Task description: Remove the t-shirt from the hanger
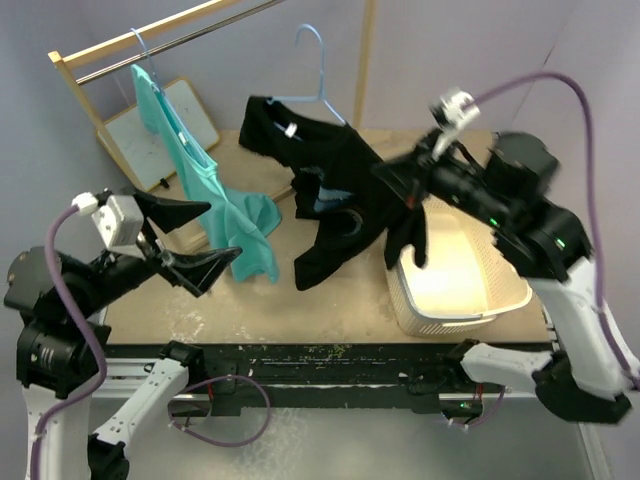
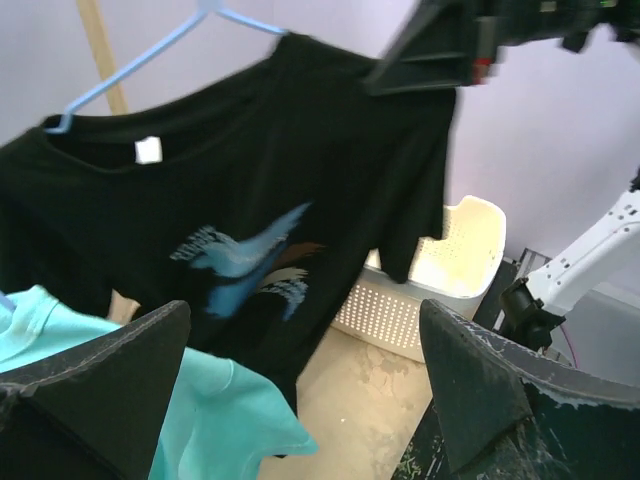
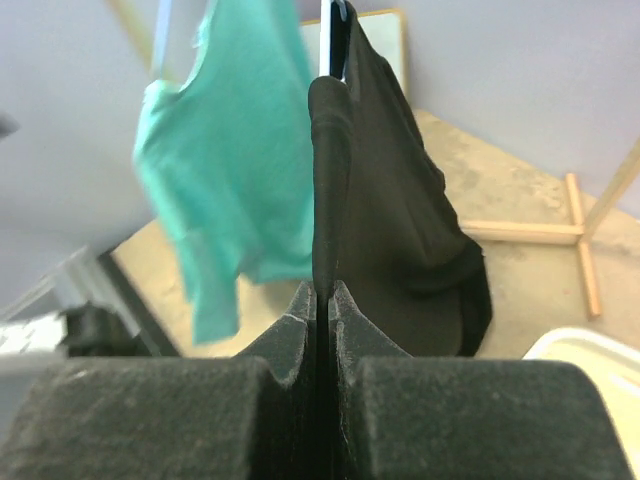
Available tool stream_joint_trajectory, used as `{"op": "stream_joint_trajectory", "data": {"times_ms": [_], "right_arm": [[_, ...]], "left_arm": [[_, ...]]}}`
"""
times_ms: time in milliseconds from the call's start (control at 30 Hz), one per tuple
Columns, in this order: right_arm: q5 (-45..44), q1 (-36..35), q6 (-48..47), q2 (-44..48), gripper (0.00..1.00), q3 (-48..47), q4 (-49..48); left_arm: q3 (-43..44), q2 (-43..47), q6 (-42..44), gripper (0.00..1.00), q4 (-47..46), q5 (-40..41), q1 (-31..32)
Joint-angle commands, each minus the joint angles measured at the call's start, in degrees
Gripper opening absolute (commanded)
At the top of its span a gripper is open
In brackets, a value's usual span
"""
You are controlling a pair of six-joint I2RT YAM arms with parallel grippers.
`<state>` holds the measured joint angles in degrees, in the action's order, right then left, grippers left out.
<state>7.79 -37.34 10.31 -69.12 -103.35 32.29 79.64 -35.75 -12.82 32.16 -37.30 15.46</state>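
From above, the black t-shirt hangs over the middle of the table, still draped on a blue hanger whose hook rises above the collar. The right gripper has its fingers pressed together on the shirt's shoulder on the side toward a white basket, with a sleeve hanging down over the basket's rim. The left gripper is spread wide and holds nothing, close in front of a teal shirt that hangs from a wooden rack. The left wrist camera faces the black t-shirt's front, with its pale blue print and a white tag at the neck. The hanger's arm shows at the collar, and the right gripper is clamped on the upper corner of the cloth. The left arm's own fingers stand far apart at the bottom of the view, touching neither shirt. The right wrist camera shows its two fingers closed tight on a thin fold of black fabric. The rest of the shirt falls away beyond them, and the teal shirt hangs just beside it.
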Motion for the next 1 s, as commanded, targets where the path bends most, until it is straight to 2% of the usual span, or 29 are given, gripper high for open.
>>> {"op": "stream_joint_trajectory", "data": {"times_ms": [0, 33, 133, 200, 233, 333, 400, 633, 767, 967], "right_arm": [[11.8, -0.1, 1.0, 12.8, 0.0, 5.1, 0.9], [12.8, 0.0, 1.4, 14.7, 0.0, 5.8, 2.7], [15.0, 0.0, 2.3, 19.8, 0.0, 6.8, 6.7], [15.3, -0.1, 3.0, 22.1, 0.0, 8.0, 8.8], [16.1, 0.0, 3.2, 23.1, 0.0, 8.8, 9.5], [19.0, -0.1, 4.3, 25.7, 0.0, 11.9, 10.1], [20.6, 0.0, 4.8, 26.9, 0.0, 13.9, 10.0], [23.9, 0.0, 5.8, 29.4, 0.0, 18.0, 9.2], [25.8, -0.1, 6.2, 29.4, 0.0, 18.5, 7.5], [27.7, -0.1, 7.4, 28.8, 0.0, 18.2, 4.7]], "left_arm": [[2.0, -4.5, 3.8, 0.95, -4.7, -4.8, 0.3], [1.9, -5.7, 4.1, 0.92, -6.0, -5.7, 0.2], [2.9, -10.2, 4.2, 0.74, -9.8, -7.5, 1.4], [4.2, -12.2, 3.2, 0.7, -12.8, -9.9, 1.5], [4.8, -13.0, 2.4, 0.73, -14.4, -11.1, 1.4], [6.2, -14.3, 0.6, 0.95, -18.7, -15.0, 1.4], [6.6, -14.7, 0.1, 1.0, -20.3, -17.3, 1.4], [4.6, -14.5, -2.3, 1.0, -24.0, -23.7, 1.4], [2.0, -15.2, -4.4, 0.95, -25.7, -28.4, 1.5], [-1.5, -15.3, -4.8, 0.91, -25.6, -29.9, 1.5]]}}
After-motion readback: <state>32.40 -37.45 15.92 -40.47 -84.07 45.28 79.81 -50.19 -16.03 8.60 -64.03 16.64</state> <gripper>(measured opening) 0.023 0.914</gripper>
